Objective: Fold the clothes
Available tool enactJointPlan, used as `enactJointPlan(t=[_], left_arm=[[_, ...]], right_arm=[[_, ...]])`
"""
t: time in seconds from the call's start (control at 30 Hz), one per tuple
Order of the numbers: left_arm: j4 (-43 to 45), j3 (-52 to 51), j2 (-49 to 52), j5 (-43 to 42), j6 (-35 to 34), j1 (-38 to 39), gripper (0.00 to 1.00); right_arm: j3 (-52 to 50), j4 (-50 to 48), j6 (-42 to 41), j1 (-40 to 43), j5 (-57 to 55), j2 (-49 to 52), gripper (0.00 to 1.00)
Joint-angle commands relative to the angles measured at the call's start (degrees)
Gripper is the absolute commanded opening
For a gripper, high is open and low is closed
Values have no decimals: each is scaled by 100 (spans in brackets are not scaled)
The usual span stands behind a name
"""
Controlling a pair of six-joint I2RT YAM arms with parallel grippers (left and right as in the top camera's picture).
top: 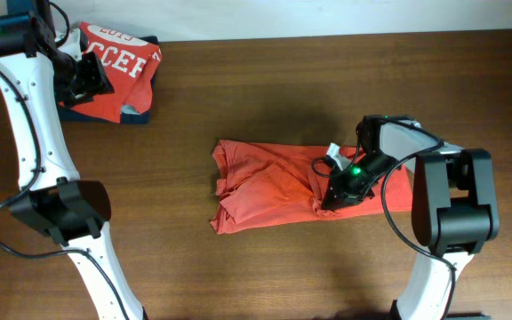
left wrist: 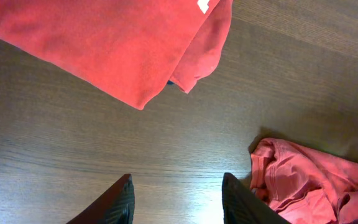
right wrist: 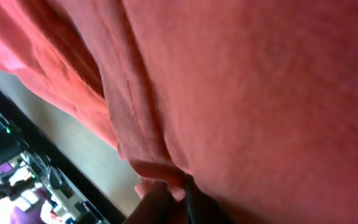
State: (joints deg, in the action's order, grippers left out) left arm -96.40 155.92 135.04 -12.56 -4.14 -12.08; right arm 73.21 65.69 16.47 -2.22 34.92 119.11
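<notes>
Cloth, orange-red cotton: one crumpled T-shirt (top: 274, 187) lies mid-table as a rough sideways oblong, wrinkled, with soft ridges and a turned-up hem at its left end. A small white part of the right gripper shows near the shirt's upper right edge. The table (top: 238, 89) is dark brown wood with fine straight grain and a slight sheen.

The right gripper (top: 334, 197) sits on the right part of that shirt, black with a green light on the wrist. In the right wrist view, fabric (right wrist: 241, 93) fills almost the whole frame: matte knit, a stitched seam running down, folds bunching toward the bottom. A dark finger (right wrist: 197, 208) shows at the lower edge with cloth gathered tight against it, so the jaws are pinched closed on the crumpled T-shirt.

A folded T-shirt (top: 118, 76) lies at the top left corner of the table, flat and squarish, with white block lettering (top: 123, 58) on top and a navy edge (top: 140, 114) under it. The left gripper (top: 87, 78) hovers at that shirt's left side. In the left wrist view its two black fingers (left wrist: 114, 205) stand wide apart with only bare wood between them. The folded shirt's smooth corner (left wrist: 104, 43) is above them, and the crumpled shirt's puckered end (left wrist: 316, 186) is at lower right, well apart from the fingers.
</notes>
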Motion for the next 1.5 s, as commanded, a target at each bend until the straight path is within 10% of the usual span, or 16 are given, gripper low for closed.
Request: enactJointPlan(t=[0.0, 0.43, 0.8, 1.47], left_arm=[[11, 57, 28, 37, -59, -20, 46], [-11, 57, 28, 39, -59, -20, 57], [-9, 55, 28, 42, -57, -20, 60], [-31, 55, 367, 39, -57, -20, 61]], right_arm=[[621, 435, -26, 13, 2, -76, 14], [3355, 2315, 105, 1163, -975, -79, 24], [3270, 2166, -44, 2127, -1941, -28, 65], [1325, 2, 437, 2479, -1091, 63, 65]])
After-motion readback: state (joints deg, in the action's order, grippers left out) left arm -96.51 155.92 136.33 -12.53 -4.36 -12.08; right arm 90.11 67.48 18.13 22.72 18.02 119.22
